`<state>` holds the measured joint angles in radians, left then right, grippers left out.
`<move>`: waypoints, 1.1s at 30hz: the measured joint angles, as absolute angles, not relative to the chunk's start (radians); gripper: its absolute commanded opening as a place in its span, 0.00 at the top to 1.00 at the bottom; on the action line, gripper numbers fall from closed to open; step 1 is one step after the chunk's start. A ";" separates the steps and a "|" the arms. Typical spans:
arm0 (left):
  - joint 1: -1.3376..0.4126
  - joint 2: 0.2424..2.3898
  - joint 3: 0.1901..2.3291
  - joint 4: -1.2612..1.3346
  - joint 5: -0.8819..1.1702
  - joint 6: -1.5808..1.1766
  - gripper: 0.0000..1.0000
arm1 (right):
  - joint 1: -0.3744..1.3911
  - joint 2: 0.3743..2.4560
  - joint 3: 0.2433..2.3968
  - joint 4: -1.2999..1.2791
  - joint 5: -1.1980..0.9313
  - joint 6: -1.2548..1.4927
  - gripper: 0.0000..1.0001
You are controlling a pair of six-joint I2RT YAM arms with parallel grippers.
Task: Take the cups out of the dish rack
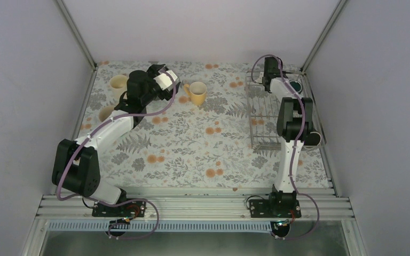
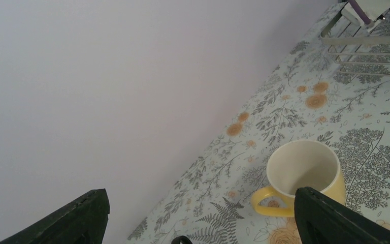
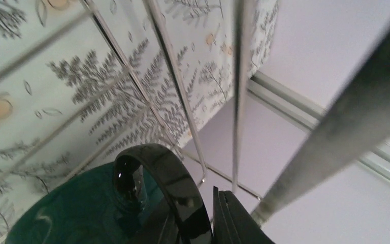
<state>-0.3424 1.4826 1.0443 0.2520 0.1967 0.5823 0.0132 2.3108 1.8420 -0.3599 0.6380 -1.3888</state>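
Tablecloth [image 1: 192, 154] printed with grey ferns and orange blooms covers the whole work surface between pale walls; the left arm [image 1: 112, 125] stretches across it toward the far left, and the right arm [image 1: 291, 154] reaches straight ahead along the right side.

Next in size, the dish rack [image 1: 264, 114] of thin silver wire lies lengthwise on the right of the cloth, close under the right arm; its wires cross the right wrist view [image 3: 172, 76] and one corner shows in the left wrist view [image 2: 365, 51].

Inside the rack, a dark teal-green mug [image 1: 297, 85] sits at the far right corner, and a dark mug [image 1: 314, 138] sits at the near right, partly hidden by the arm's elbow.

Off the rack, the yellow mug [image 1: 198, 92] stands upright on the cloth at far centre; a cream-white mug [image 1: 118, 82] stands at the far left; another pale mug [image 1: 105, 113] stands nearer, half hidden behind the left arm.

The left gripper [image 1: 165, 81] hangs just left of the yellow mug [image 2: 304, 173] with its fingers spread wide and nothing between them [image 2: 201, 192].

The right gripper [image 1: 270, 68] is down at the rack's far end; one finger [image 3: 233, 218] lies right against the glossy dark handle of the teal mug [image 3: 81, 213]; the other finger is hidden, so I cannot tell whether the mug is clamped.
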 measured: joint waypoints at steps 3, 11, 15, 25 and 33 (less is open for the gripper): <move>-0.344 1.479 1.044 0.251 0.200 0.582 0.09 | 0.013 2.309 1.882 -0.418 0.652 -1.375 0.96; -0.345 1.459 1.043 0.239 0.221 0.583 0.10 | 0.013 2.304 1.972 -0.591 0.583 -1.269 0.96; -0.348 1.457 1.043 0.216 0.242 0.583 0.08 | 0.012 2.275 1.999 -0.707 0.521 -1.204 0.96; -0.402 1.467 1.189 0.132 0.380 0.535 0.05 | 0.012 2.034 1.935 -0.950 0.270 -1.050 0.96; -0.431 1.509 1.286 0.162 0.561 0.349 0.04 | 0.012 1.903 2.057 -1.080 0.094 -0.955 0.96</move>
